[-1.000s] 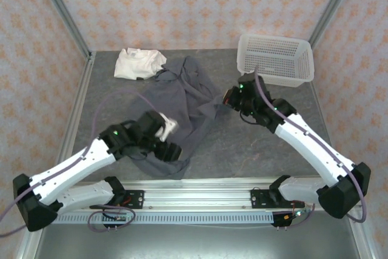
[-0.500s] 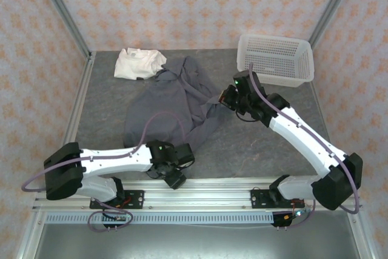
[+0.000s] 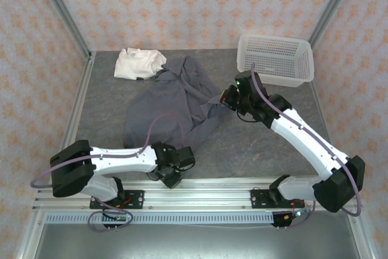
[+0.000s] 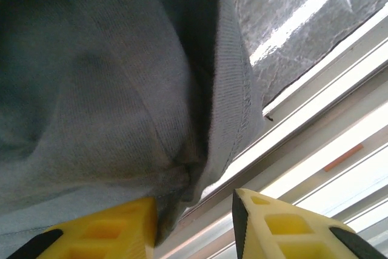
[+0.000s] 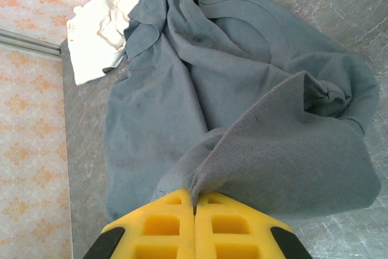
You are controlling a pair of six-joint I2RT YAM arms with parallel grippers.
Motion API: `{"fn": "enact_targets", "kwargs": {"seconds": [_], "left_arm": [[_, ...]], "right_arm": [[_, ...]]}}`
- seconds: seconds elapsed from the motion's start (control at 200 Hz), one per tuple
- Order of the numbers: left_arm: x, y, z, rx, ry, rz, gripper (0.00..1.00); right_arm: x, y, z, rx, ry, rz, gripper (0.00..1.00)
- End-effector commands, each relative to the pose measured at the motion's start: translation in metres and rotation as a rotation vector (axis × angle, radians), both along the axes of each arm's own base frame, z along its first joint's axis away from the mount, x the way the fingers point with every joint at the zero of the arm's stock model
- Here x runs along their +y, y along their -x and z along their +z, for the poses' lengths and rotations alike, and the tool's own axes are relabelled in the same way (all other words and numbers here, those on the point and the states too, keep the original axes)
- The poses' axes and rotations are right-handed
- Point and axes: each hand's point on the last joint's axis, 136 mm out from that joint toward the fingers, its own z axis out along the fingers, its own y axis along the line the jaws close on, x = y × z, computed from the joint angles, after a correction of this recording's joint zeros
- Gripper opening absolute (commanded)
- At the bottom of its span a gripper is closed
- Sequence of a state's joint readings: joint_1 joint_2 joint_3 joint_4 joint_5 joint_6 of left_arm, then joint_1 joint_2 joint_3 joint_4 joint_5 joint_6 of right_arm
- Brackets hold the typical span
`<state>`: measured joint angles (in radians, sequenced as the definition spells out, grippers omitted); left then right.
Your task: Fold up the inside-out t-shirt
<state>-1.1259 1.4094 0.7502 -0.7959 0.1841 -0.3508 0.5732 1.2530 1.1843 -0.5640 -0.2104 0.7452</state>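
**A:** Grey stone-look surface (image 3: pixel 260 144), patterned walls. The dark t-shirt (image 3: pixel 163 104) is spread mid-left. Its far end is beside the cream garment (image 3: pixel 139 63) and its near end is by the rail (image 3: pixel 230 183). What changed in the last second?

**B:** The left arm (image 3: pixel 121 159) swung from over the shirt's near-left part down to the near edge. The left jaws went from wide to partway in.

**A:** Holding yet?

**B:** Not by the left wrist view. The stitched hem (image 4: pixel 233 107) hangs in the gap against one finger (image 4: pixel 109 228). The other finger (image 4: pixel 285 222) stands clear of the cloth. So narrowed, not clenched.

**A:** Right side?

**B:** Barely moved. The right jaws are clenched on a raised fold at the shirt's right edge, near the basket (image 3: pixel 303 72).

**A:** Meaning?

**B:** Judgement: a second grip is being set. With both points held, the shirt could be stretched flat or turned right side out before folding.

**A:** Risk?

**B:** The hem sits right at the rail, and a thin bite may slip.
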Motion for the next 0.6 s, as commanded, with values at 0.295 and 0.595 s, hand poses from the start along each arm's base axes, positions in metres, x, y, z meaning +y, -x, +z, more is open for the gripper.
{"fn": "enact_targets", "kwargs": {"seconds": [0.295, 0.595], "left_arm": [[0.01, -0.022, 0.031, -0.147, -0.041, 0.034, 0.0], [0.151, -0.115, 0.385, -1.303, 0.085, 0.39, 0.0]], "right_arm": [[-0.029, -0.001, 0.045, -0.069, -0.024, -0.114, 0.0], [-0.137, -0.054, 0.142, -0.121, -0.409, -0.436, 0.0]]}}
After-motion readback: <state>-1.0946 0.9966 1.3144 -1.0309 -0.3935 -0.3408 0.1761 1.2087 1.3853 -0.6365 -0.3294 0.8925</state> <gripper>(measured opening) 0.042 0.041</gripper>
